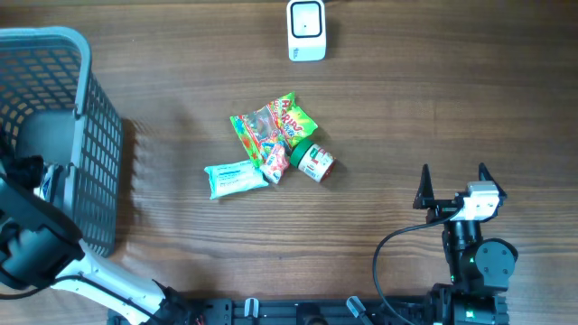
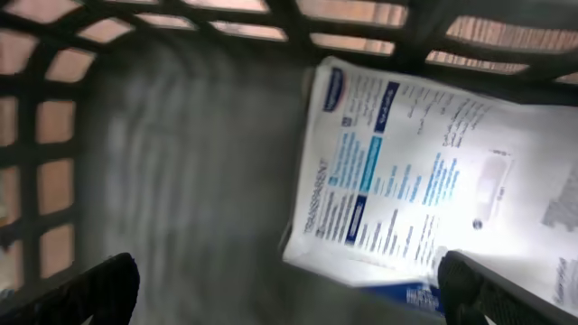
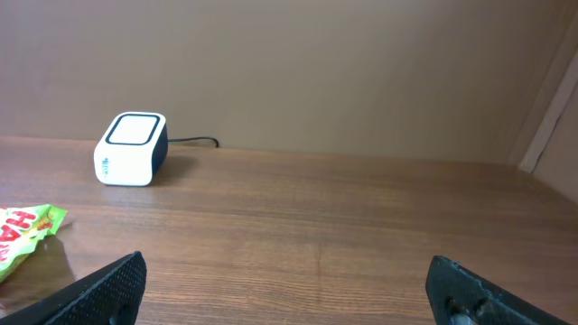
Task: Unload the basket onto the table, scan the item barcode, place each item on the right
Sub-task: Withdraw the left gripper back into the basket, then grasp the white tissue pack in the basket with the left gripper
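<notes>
Overhead shows my left arm (image 1: pixel 27 226) down in the basket (image 1: pixel 101 117) at the tabletop's (image 1: pixel 406 99) left edge. Left tool (image 2: pixel 289 298) hangs spread over the white printed box (image 2: pixel 388 171) inside; right tool (image 1: pixel 453 176) is spread and empty. I'd call this pickup: next, pinch the box and show it to the scanner (image 1: pixel 306 30).

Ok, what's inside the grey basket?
A white box with blue print lies in the basket. The left arm covers part of the inside, so anything else there is hidden.

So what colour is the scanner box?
The scanner box is white with a dark-rimmed top, clearest in the right wrist view.
</notes>
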Available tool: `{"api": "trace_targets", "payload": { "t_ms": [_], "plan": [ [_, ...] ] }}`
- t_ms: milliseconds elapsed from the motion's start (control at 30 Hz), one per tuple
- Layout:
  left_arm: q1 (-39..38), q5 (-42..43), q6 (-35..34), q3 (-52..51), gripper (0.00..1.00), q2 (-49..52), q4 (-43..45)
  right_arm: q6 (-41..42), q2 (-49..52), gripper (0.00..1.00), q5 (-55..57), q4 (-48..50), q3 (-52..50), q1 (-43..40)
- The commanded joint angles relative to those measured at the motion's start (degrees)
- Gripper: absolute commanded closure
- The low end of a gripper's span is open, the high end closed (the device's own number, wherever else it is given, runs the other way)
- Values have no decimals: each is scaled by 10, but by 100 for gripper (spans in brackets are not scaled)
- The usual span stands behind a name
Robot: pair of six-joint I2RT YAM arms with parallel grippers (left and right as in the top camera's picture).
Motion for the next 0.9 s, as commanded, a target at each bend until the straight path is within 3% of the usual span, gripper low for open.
{"api": "trace_targets", "payload": {
  "t_ms": [0, 267, 333, 367, 467, 500, 867],
  "plan": [
    [-2, -4, 35, -46, 0, 6, 33, -3, -2, 0, -9, 3, -1, 2],
    [-2, -3, 35, -68, 2, 6, 71, -3, -2, 0, -9, 3, -1, 2],
    [-2, -1, 35, -68, 24, 6, 70, -3, -2, 0, -9, 3, -1, 2],
    [-2, 6, 35, -68, 44, 6, 70, -3, -2, 0, -9, 3, -1, 2],
    [-7, 42, 35, -68, 83, 6, 67, -3, -2, 0, -9, 3, -1, 2],
    [-15, 54, 35, -68, 88, 6, 65, -3, -2, 0, -9, 3, -1, 2],
    [-151, 61, 35, -68, 85, 6, 84, -3, -2, 0, -9, 3, -1, 2]
  ]
}}
